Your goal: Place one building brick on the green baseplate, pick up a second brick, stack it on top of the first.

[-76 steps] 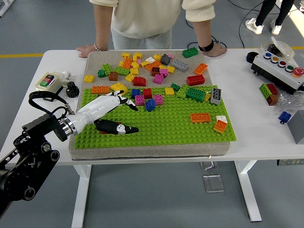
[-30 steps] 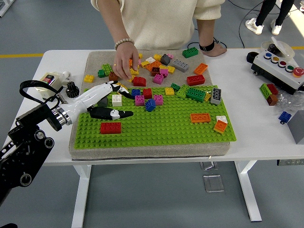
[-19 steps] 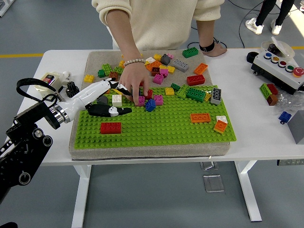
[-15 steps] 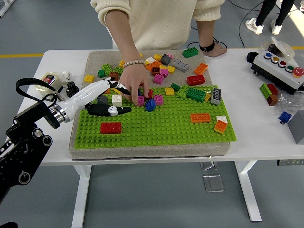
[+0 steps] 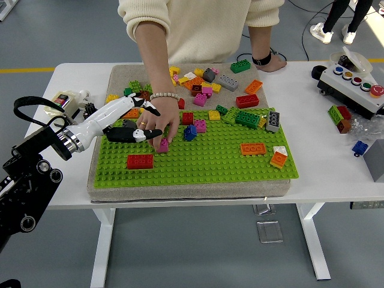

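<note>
**One brick down, second still to be picked**

The robot's left hand (image 5: 133,120) is hovering over the far left part of the green baseplate (image 5: 204,165), fingers spread and loose, gripping nothing; one finger is pointing right toward the person's hand (image 5: 157,123). Just near of it, a red brick (image 5: 140,161) is sitting flat on the baseplate with nothing on top, so the first placement looks done and the stacking is still waiting.

To the right of the robot's hand, the person's hand is reaching down from the far side and pressing or holding a pink brick (image 5: 162,145) on the baseplate, just right of the red one but apart from it. Whether that pink piece is meant as the second brick, I cannot say.

Further right, loose bricks are lying scattered across the far half of the mat. An orange brick (image 5: 253,149) is resting alone toward the right side of the baseplate.

The right hand is out of sight.
</note>
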Robot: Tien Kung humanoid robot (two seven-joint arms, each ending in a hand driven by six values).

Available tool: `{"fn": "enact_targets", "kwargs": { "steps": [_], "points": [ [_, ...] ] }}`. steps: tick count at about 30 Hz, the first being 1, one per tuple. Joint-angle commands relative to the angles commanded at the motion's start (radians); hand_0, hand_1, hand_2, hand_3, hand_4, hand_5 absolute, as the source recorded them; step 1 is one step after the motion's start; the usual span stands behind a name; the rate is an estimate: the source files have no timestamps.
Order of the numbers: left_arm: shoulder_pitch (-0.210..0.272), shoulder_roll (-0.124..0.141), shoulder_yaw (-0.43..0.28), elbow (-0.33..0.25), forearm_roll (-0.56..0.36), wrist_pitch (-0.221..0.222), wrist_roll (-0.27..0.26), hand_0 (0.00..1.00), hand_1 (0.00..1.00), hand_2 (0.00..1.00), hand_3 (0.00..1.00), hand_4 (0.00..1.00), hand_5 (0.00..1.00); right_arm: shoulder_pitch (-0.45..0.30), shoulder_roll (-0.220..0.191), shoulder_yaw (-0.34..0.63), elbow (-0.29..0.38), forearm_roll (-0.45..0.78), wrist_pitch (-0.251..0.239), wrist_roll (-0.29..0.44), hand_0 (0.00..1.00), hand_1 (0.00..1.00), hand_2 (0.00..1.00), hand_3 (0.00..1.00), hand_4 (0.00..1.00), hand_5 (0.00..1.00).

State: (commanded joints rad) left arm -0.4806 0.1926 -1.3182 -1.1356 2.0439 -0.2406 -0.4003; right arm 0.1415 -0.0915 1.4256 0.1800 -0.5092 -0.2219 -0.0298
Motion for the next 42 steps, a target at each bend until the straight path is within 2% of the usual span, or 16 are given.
{"fn": "enact_targets", "kwargs": {
  "steps": [9, 10, 15, 16, 21, 22, 27, 28, 33, 34, 39, 40, 42],
  "points": [
    [0.007, -0.005, 0.002, 0.012, 0.031, 0.004, -0.006, 0.998, 0.756, 0.707, 0.626, 0.924, 0.700, 0.000, 0.001, -0.007, 0.000, 0.002, -0.003, 0.000, 0.743, 0.664, 0.713, 0.599, 0.915, 0.502],
    [0.008, -0.007, 0.001, 0.016, 0.036, 0.003, -0.007, 0.975, 0.745, 0.707, 0.615, 0.982, 0.539, -0.001, 0.002, -0.006, 0.000, 0.003, -0.004, 0.001, 0.743, 0.664, 0.713, 0.600, 0.917, 0.505],
    [0.012, -0.011, -0.009, 0.024, 0.054, 0.003, -0.014, 0.975, 0.745, 0.707, 0.615, 0.982, 0.539, -0.001, 0.003, -0.001, 0.000, 0.006, -0.004, 0.003, 0.743, 0.664, 0.713, 0.600, 0.917, 0.505],
    [0.013, -0.012, -0.011, 0.024, 0.055, 0.002, -0.015, 0.838, 0.734, 0.708, 0.662, 0.977, 0.407, -0.001, 0.003, -0.001, 0.000, 0.006, -0.004, 0.003, 0.743, 0.664, 0.713, 0.600, 0.917, 0.506],
    [0.019, -0.018, -0.036, 0.019, 0.054, 0.005, -0.015, 0.838, 0.734, 0.708, 0.662, 0.977, 0.407, -0.003, 0.003, 0.002, 0.000, 0.006, -0.004, 0.003, 0.743, 0.664, 0.713, 0.600, 0.917, 0.506],
    [0.019, -0.018, -0.038, 0.019, 0.053, 0.005, -0.015, 0.790, 0.721, 0.728, 0.736, 0.982, 0.354, -0.003, 0.003, 0.002, 0.000, 0.006, -0.004, 0.003, 0.743, 0.664, 0.713, 0.600, 0.918, 0.507],
    [0.022, -0.019, -0.052, 0.017, 0.045, 0.011, -0.014, 0.790, 0.721, 0.728, 0.736, 0.982, 0.354, -0.004, 0.003, 0.003, 0.000, 0.007, -0.004, 0.003, 0.743, 0.664, 0.713, 0.600, 0.918, 0.507],
    [0.022, -0.020, -0.053, 0.017, 0.046, 0.010, -0.014, 0.774, 0.726, 0.732, 0.787, 0.993, 0.299, -0.004, 0.003, 0.002, 0.000, 0.007, -0.004, 0.003, 0.743, 0.664, 0.713, 0.600, 0.918, 0.509],
    [0.022, -0.021, -0.055, 0.019, 0.063, -0.003, -0.013, 0.774, 0.726, 0.732, 0.787, 0.993, 0.299, -0.002, 0.002, 0.002, 0.000, 0.010, -0.006, 0.004, 0.743, 0.664, 0.713, 0.600, 0.918, 0.509],
    [0.021, -0.022, -0.056, 0.021, 0.070, -0.007, -0.011, 0.756, 0.719, 0.735, 0.790, 0.981, 0.188, -0.002, 0.002, 0.002, 0.000, 0.010, -0.007, 0.005, 0.743, 0.664, 0.713, 0.599, 0.918, 0.509],
    [0.014, -0.028, -0.048, 0.031, 0.100, -0.015, -0.008, 0.756, 0.719, 0.735, 0.790, 0.981, 0.188, -0.001, 0.002, 0.001, 0.000, 0.012, -0.006, 0.007, 0.743, 0.664, 0.713, 0.599, 0.918, 0.509],
    [0.013, -0.030, -0.044, 0.034, 0.107, -0.015, -0.008, 0.738, 0.700, 0.725, 0.772, 0.941, 0.093, -0.002, 0.003, 0.001, 0.000, 0.012, -0.005, 0.008, 0.743, 0.664, 0.713, 0.600, 0.919, 0.508],
    [0.008, -0.036, -0.037, 0.041, 0.118, -0.011, -0.006, 0.738, 0.700, 0.725, 0.772, 0.941, 0.093, -0.002, 0.003, 0.000, 0.000, 0.014, -0.004, 0.009, 0.743, 0.664, 0.713, 0.600, 0.919, 0.508]
  ]
}}
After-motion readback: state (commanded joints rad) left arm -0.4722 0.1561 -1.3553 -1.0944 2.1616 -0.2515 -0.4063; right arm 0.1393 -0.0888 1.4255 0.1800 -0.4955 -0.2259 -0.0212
